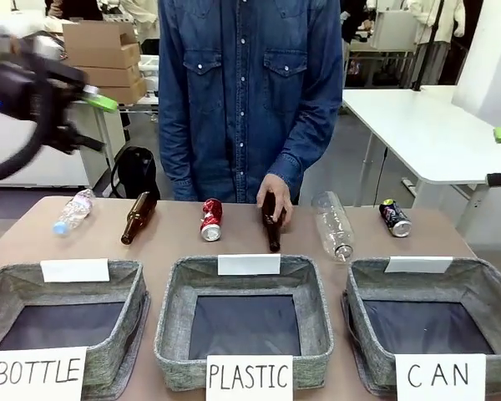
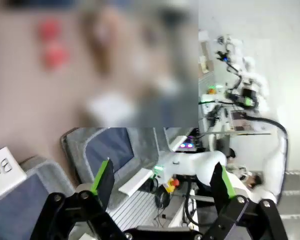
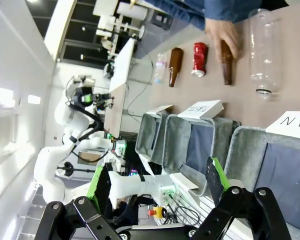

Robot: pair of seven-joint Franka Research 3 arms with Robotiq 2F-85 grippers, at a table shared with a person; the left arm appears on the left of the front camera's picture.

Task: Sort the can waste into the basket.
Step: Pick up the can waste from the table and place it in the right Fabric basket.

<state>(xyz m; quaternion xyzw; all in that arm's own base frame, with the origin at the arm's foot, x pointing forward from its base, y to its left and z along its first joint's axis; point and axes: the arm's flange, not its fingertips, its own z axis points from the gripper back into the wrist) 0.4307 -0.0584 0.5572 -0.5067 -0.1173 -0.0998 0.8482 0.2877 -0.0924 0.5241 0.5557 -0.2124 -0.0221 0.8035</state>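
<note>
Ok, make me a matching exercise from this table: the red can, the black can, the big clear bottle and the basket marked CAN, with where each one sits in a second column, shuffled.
Things
1. red can
2. black can
3. big clear bottle
4. CAN basket

Places
A. right-hand one of three, nothing in it
B. crushed, just left of the person's hand
C. right end of the far row
D. on its side, mouth toward the baskets

Pairs: 1-B, 2-C, 3-D, 4-A
</note>
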